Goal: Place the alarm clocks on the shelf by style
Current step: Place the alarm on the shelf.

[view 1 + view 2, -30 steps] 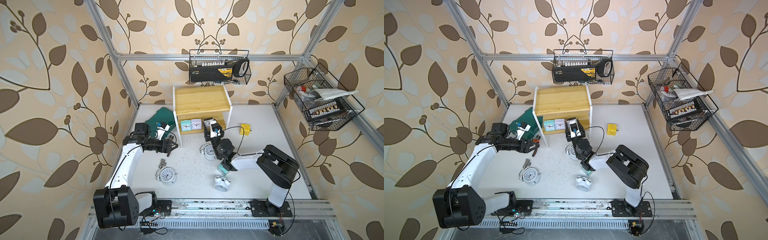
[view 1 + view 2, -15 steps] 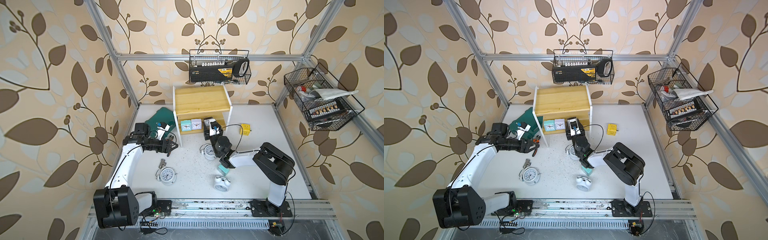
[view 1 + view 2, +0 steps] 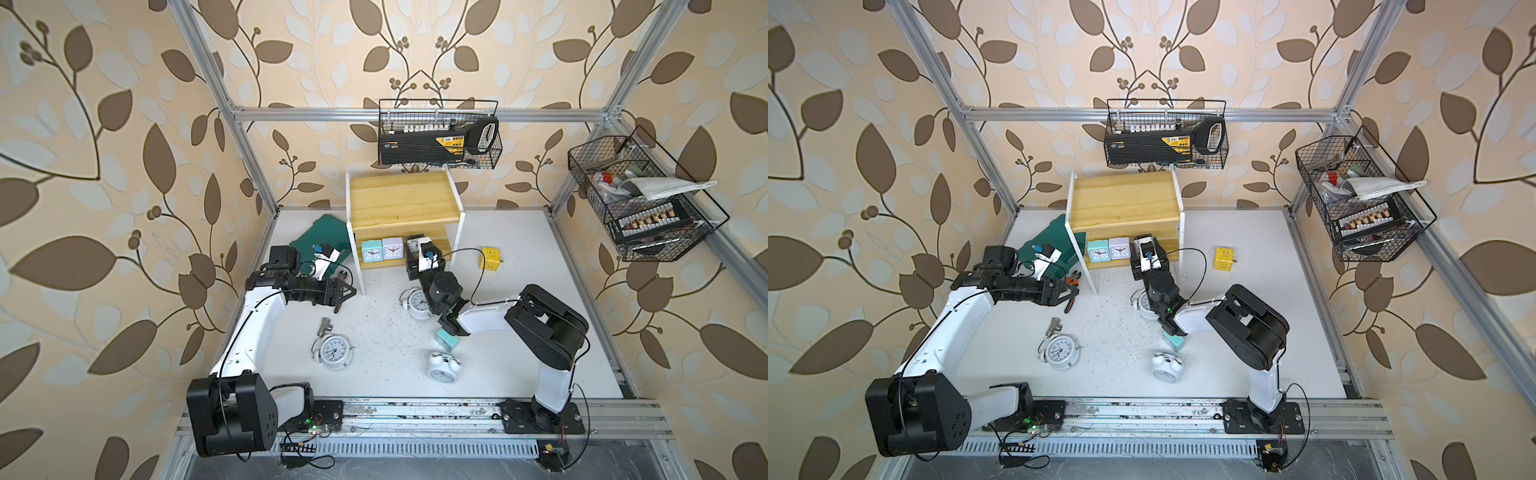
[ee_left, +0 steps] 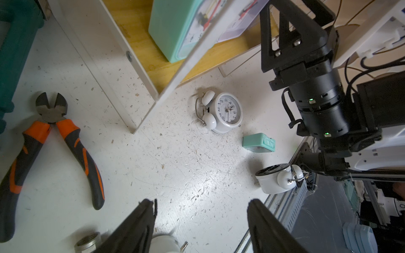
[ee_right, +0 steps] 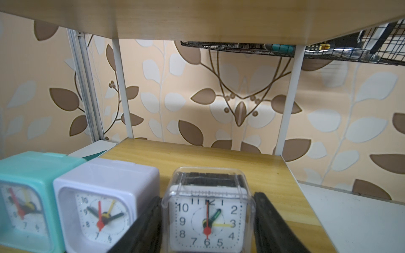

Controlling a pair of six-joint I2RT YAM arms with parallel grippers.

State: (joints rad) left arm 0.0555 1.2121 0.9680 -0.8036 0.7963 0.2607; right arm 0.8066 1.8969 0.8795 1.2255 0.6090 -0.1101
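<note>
Right end effector (image 5: 207,197) reaches low into the shelf (image 5: 197,157); its fingers (image 5: 149,219) stand close on both sides of the grey clock (image 5: 208,219), on the lower board beside the lilac clock (image 5: 105,197). We cannot tell if they press it. Left end effector (image 4: 201,201) hovers released above the bench (image 4: 175,164).
</note>
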